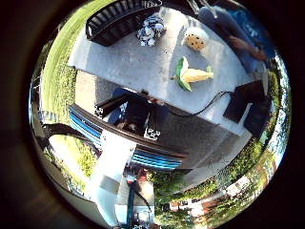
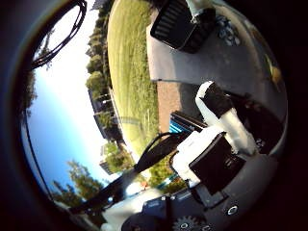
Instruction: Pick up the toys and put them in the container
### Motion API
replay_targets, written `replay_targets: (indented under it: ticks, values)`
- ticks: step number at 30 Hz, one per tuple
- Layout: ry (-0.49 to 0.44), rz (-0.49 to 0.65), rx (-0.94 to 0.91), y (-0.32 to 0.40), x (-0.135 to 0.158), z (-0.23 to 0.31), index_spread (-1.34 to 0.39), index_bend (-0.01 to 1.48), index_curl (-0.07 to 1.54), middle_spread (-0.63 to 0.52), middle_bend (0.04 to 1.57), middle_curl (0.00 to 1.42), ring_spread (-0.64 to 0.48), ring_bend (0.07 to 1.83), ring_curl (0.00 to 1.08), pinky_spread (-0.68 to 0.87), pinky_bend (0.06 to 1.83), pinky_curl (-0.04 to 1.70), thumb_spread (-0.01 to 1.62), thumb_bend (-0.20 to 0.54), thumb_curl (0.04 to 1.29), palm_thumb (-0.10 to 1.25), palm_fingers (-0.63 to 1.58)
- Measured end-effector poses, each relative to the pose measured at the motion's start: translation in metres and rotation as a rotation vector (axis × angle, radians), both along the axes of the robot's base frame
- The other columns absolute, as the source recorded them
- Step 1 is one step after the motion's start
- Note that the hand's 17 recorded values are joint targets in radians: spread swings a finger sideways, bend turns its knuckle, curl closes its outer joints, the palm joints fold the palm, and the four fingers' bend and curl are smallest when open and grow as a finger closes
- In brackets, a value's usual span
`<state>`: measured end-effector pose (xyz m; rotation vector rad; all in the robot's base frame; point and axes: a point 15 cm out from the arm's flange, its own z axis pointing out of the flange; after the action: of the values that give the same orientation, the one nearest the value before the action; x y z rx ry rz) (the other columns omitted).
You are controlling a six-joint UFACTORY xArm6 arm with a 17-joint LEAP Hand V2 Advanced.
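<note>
Three toys lie on the pale tabletop (image 1: pixel 133 62): a black-and-white plush (image 1: pixel 151 29) beside the container, a round cream plush with brown dots (image 1: pixel 196 39), and a yellow corn-like plush with green leaves (image 1: pixel 193 75). The black slatted container (image 1: pixel 112 21) stands at one end of the table, its inside hidden. My hand (image 2: pixel 219 139) hangs well above and off the table's near edge, far from every toy. Its white and black fingers (image 2: pixel 214 101) reach out relaxed with nothing in them.
A black laptop-like object (image 1: pixel 248 98) sits at the table's corner past the corn toy. A person in blue (image 1: pixel 243 28) sits beyond the table's far side. A black frame with blue bands (image 1: pixel 119 138) lies below the near edge. Grass (image 1: pixel 59 71) lies beyond the container's end of the table.
</note>
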<state>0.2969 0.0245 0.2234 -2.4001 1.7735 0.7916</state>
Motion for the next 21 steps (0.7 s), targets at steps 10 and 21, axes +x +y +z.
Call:
replay_targets:
  ticks: [10, 21]
  values:
    - [-0.005, 0.108, -0.194, -0.02, -0.003, -0.005, -0.2, 0.2, 0.68, 0.06, 0.17, 0.32, 0.27, 0.24, 0.32, 0.4, 0.19, 0.23, 1.22, -0.021, 0.38, 0.78, 0.23]
    - [-0.182, 0.134, -0.403, -0.14, 0.066, -0.018, -0.22, 0.14, 0.52, 0.02, 0.18, 0.33, 0.24, 0.3, 0.34, 0.39, 0.23, 0.25, 1.17, -0.028, 0.39, 0.76, 0.22]
